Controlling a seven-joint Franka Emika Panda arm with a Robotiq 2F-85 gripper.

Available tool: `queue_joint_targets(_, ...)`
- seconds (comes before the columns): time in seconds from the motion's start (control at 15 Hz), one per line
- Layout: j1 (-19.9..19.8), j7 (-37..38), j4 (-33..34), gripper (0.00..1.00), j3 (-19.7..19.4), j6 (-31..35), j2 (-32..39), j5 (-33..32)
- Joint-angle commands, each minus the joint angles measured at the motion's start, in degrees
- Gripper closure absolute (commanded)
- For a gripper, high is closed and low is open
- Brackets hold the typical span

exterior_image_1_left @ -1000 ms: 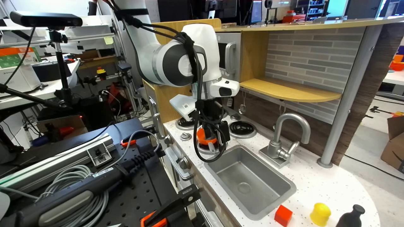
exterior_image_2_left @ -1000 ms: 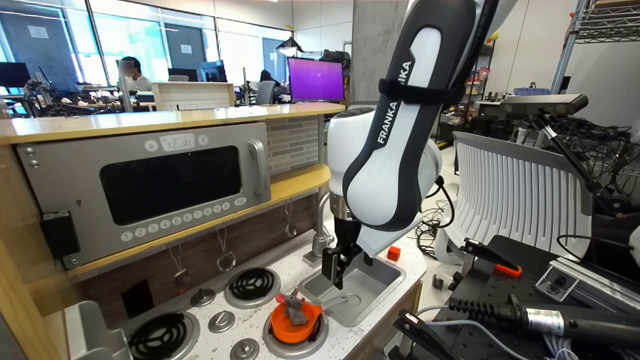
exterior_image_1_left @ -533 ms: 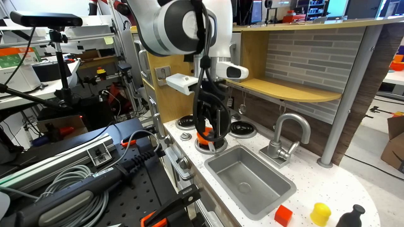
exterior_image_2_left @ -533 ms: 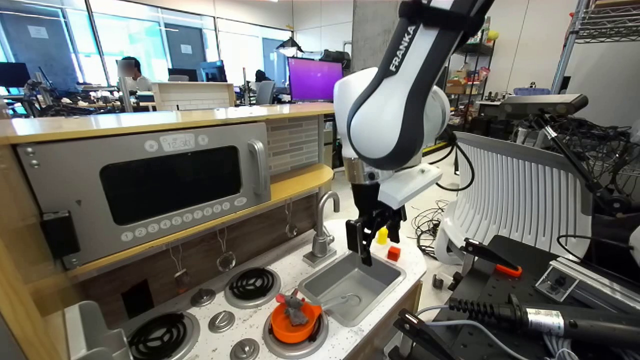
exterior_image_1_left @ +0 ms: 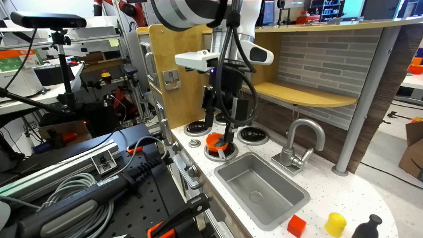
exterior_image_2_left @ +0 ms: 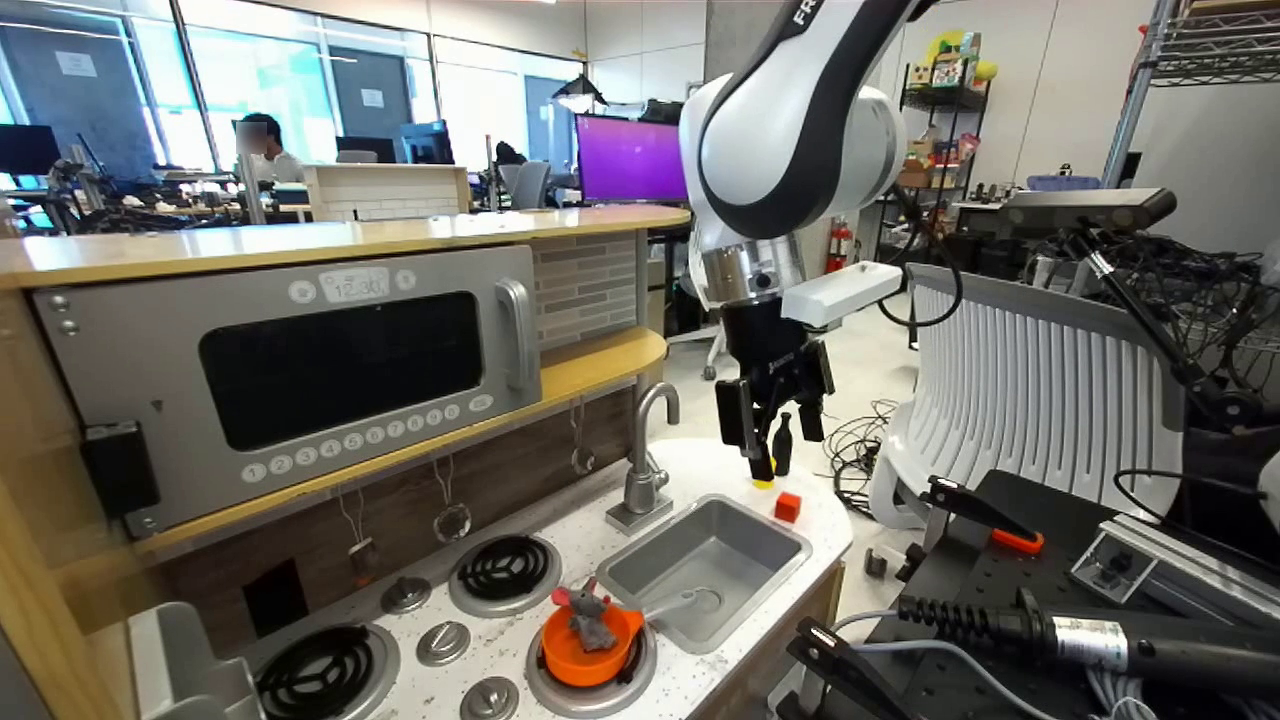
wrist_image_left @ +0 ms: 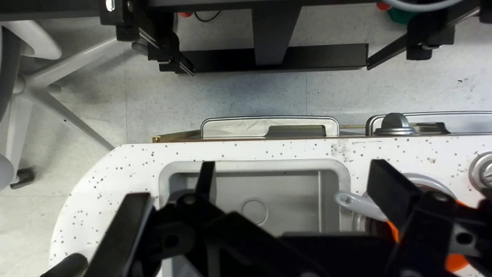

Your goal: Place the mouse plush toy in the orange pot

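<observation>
Pincer spread and empty, I hang high; the grey mouse plush sits head-up in the orange pot, well below, at the wrist view's right. Only withdrawal seems left.

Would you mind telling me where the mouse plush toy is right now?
In an exterior view, the mouse plush toy sits in the orange pot on a stove burner, just to the lower left of the sink.

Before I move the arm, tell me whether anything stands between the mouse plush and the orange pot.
Nothing visible: the mouse plush already sits in the orange pot, with the open gripper hanging apart from both.
</observation>
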Motion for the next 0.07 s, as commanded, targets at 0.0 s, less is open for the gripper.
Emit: queue_joint_targets(0.0, -1.4, 0.5, 0.1, 0.0, 1.5, -0.2, 0.0, -0.7)
